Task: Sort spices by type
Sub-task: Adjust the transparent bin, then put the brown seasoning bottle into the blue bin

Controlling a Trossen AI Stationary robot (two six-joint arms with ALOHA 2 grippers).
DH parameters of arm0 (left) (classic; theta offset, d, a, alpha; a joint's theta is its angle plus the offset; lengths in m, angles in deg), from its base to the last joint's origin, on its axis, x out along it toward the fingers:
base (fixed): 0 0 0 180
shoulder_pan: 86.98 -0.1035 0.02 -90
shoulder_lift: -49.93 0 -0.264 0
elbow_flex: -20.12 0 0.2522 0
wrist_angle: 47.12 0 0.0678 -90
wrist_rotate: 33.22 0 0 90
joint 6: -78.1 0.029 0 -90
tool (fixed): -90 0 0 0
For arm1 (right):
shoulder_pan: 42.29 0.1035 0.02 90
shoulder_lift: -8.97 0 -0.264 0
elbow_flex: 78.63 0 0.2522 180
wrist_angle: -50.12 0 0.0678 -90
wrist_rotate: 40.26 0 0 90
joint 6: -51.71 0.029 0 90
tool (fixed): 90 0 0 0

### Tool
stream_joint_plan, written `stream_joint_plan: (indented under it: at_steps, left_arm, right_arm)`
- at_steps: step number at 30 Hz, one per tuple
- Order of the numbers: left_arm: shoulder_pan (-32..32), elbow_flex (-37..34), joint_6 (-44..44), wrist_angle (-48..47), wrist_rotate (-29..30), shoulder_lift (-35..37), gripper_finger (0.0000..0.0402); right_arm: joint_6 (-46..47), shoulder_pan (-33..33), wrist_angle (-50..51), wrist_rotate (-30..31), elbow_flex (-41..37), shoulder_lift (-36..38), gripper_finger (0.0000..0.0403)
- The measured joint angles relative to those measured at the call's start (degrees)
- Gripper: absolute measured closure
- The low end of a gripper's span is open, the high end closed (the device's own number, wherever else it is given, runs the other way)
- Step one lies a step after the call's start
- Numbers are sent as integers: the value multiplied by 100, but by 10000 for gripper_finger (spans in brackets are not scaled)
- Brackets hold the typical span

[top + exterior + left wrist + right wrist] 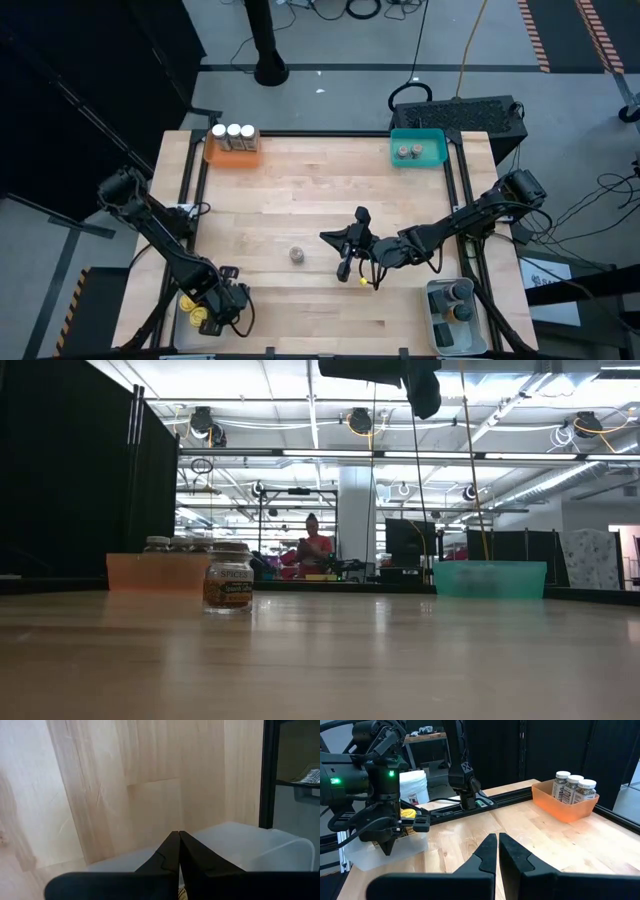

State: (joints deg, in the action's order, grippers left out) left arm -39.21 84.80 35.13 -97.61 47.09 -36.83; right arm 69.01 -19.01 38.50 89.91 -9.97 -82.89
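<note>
One spice jar [297,255] is seen standing upright mid-tabletop [300,190], lid up, long axis vertical. The left gripper [178,840] and right gripper [498,841] are both closed, empty.
</note>
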Motion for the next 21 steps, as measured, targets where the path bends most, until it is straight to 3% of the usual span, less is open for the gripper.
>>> stream_joint_plan:
  at_steps: [6, 14, 17, 21]
  left_arm:
    - [-13, 160, 212, 59, 151, 170, 391]
    - [-72, 643, 2360, 359, 2421, 696, 391]
    - [-197, 633, 3505, 513, 2276, 832, 393]
    - [-470, 453, 4862, 1305, 1483, 981, 396]
  right_arm:
    - [-2, 0, 2, 42, 0, -2, 403]
    - [163, -33, 221, 440, -2, -2, 403]
    - [183, -115, 558, 432, 147, -4, 403]
    - [461, -373, 2229, 264, 931, -7, 403]
